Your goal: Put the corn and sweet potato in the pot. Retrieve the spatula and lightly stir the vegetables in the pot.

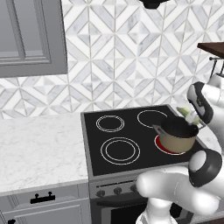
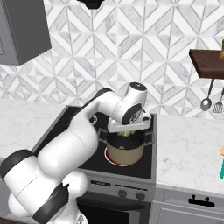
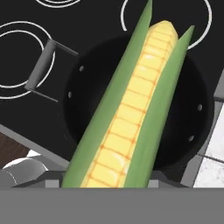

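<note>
A rendered kitchen with a diamond-patterned tile wall behind, a marble desk (image 1: pixel 39 144) on either side, and a black cooktop (image 1: pixel 131 135) with white burner rings set into it. At about four o'clock on that cooktop sits the pot (image 1: pixel 177 139), tan outside and dark inside, over a burner glowing red. The arm reaches in from the front and hangs the claw (image 2: pixel 126 131) right above the pot's mouth, and clamped in it is the corn (image 3: pixel 131 118), yellow kernels showing between green husk leaves, the tip pointing toward twelve o'clock in the hand view. The cob spans the dark opening from six to twelve o'clock, so it looks roughly as long as the pot is wide, and that is the catch here. The step in hand looks like the drop of the corn. To do it well, I'd tilt the cob so one end leads down inside the rim, keep it centred away from the grey loop handle (image 3: pixel 41 70) at nine o'clock, lower it close, then let go, so it doesn't bridge the rim or bounce out. Off on the right-hand desk, a teal handle (image 2: pixel 222 168) peeks in at the frame edge, possibly the spatula.
</note>
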You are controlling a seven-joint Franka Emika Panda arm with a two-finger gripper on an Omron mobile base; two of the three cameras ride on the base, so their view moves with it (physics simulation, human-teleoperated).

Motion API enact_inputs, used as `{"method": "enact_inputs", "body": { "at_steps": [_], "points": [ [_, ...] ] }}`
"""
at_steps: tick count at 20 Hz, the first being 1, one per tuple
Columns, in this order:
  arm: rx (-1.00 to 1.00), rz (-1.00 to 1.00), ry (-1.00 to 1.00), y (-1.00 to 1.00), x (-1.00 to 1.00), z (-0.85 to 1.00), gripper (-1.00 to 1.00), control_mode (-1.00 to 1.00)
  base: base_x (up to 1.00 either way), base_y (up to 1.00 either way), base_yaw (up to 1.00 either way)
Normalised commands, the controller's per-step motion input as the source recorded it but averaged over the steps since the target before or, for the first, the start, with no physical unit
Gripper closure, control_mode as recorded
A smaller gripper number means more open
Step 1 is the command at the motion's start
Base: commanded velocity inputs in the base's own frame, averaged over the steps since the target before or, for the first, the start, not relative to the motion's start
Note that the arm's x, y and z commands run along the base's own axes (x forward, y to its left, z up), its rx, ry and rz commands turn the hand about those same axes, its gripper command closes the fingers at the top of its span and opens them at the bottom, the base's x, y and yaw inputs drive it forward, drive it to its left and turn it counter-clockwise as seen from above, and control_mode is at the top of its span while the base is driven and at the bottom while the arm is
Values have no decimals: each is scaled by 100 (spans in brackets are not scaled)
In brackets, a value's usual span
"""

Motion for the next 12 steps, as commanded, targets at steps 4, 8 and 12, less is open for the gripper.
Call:
{"method": "enact_inputs", "body": {
  "at_steps": [4,8,12],
  "points": [
    [0,0,1,3,11,-39,100,-100,0,0,0],
    [0,0,0,4,13,-32,100,-100,0,0,0],
    [0,0,0,3,5,-29,100,-100,0,0,0]
  ]
}}
